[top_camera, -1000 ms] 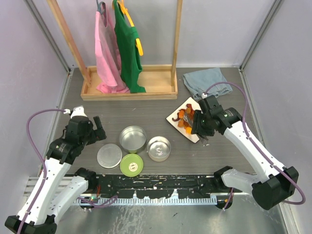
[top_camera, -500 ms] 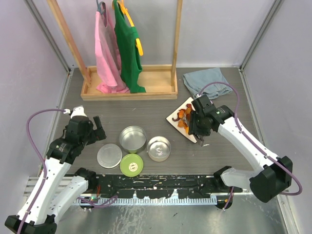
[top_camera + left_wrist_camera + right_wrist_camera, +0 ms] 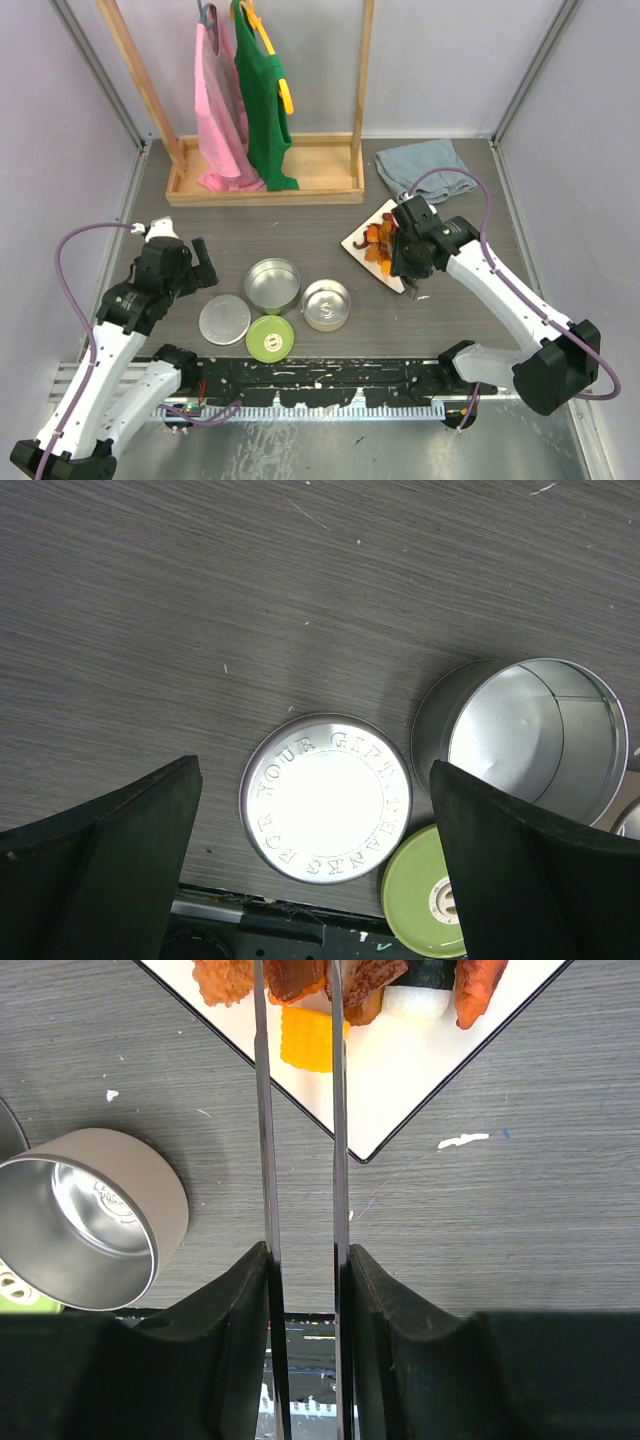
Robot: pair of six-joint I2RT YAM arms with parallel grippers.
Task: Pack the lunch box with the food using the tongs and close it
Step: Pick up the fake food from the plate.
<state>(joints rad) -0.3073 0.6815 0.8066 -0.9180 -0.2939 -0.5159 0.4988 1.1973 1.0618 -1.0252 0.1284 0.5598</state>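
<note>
Right gripper point(image 3: 408, 262) sat over the near corner of the white square plate point(image 3: 355, 243) in the overhead view, its fingers pressed in on the tongs point(image 3: 413, 292), with the food point(image 3: 380, 240) heaped on the plate beneath it; the left gripper point(image 3: 203, 262) hung well apart on the far left, jaws spread wide and holding nothing. Between the arms, on the dark grey wood-grain table point(image 3: 300, 225), stood the open tin point(image 3: 272, 284) and the second tin point(image 3: 326, 304), with the steel lid point(image 3: 224, 320) and the lime-green lid point(image 3: 269, 338) lying flat nearer the bases. Pale lilac walls point(image 3: 60, 150) closed in the space, a wooden rack point(image 3: 265, 185) at the back carried a pink garment point(image 3: 215, 100) and a green garment point(image 3: 262, 100), and a grey-blue cloth point(image 3: 425, 168) lay crumpled beside it. From the left wrist, the steel lid's embossed lettering showed between the black fingers point(image 3: 130, 830), with the tin's bare interior to the right and streaked tabletop beyond. From the right wrist, the tongs' two thin arms ran parallel up over the plate's corner to the food; whether the tips pinched a piece could not be told
</note>
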